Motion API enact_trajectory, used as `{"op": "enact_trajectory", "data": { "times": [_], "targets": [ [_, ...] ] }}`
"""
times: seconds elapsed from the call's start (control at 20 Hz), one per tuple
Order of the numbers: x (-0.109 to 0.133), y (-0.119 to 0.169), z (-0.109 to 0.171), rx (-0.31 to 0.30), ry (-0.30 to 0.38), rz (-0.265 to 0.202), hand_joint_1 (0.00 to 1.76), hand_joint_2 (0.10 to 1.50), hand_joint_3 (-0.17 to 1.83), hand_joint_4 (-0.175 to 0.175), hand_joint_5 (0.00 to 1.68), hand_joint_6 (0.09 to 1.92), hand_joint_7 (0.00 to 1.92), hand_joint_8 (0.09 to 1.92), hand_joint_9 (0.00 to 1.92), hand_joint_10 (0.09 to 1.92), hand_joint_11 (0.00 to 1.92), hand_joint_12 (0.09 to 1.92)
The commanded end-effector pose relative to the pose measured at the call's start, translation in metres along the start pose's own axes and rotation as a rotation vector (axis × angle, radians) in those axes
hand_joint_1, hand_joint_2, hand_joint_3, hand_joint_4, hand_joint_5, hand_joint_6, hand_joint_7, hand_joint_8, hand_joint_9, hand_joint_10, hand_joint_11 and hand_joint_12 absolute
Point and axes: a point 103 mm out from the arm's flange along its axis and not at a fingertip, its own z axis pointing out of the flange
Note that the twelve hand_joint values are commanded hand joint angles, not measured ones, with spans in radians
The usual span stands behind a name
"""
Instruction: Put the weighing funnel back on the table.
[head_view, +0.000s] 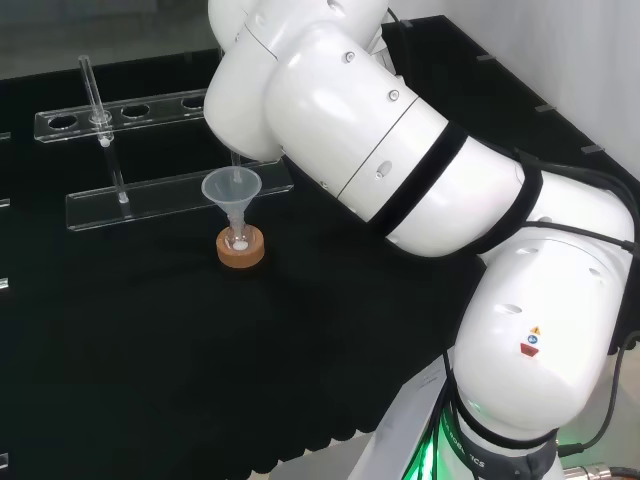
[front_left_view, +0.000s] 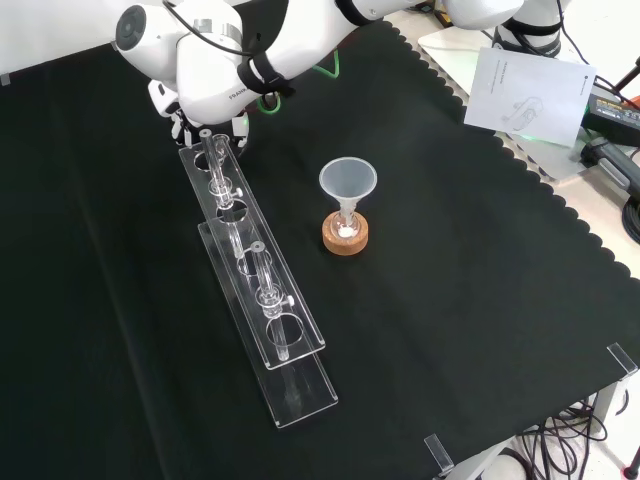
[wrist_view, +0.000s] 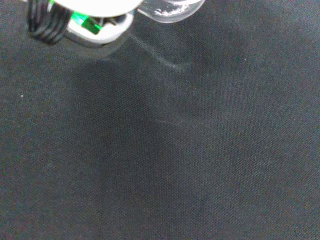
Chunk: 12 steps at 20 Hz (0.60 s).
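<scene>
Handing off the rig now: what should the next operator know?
The hand sits low at the far end of the clear rack in the front view; its grip cannot be told.
The clear piece by the palm in the wrist view is probably the weighing funnel, over the black cloth.
The funnel stands apart in its flask on the cork ring.
Set-down unconfirmed; left: rest it on cloth, withdraw.

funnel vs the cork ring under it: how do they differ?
The funnel is clear; the cork ring is opaque tan. The funnel is a tall cone standing mouth up; the cork ring is low and flat. The cork ring rests on the cloth; the funnel stays off it, its stem going down into the small flask on the ring. Shared: both are round and share one spot, stacked in line.
</scene>
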Motion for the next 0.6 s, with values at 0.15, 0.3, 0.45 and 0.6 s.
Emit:
{"op": "enact_trajectory", "data": {
  "times": [0.15,0.3,0.45,0.6],
  "targets": [
    [0.002,0.002,0.0,0.002,0.006,-0.007,1.09,0.68,0.72,0.175,1.13,0.95,0.55,0.67,0.82,0.45,0.7,1.14],
    [0.006,0.004,-0.001,0.003,0.004,-0.01,1.09,0.68,0.72,0.175,1.13,0.95,0.55,0.67,0.82,0.45,0.7,1.14],
    [0.012,0.004,0.0,-0.002,0.011,-0.014,1.09,0.68,0.72,0.175,1.13,0.95,0.55,0.67,0.82,0.45,0.7,1.14],
    [0.014,0.003,0.0,-0.009,0.018,-0.02,1.09,0.68,0.72,0.175,1.13,0.95,0.55,0.67,0.82,0.45,0.7,1.14]
  ]
}}
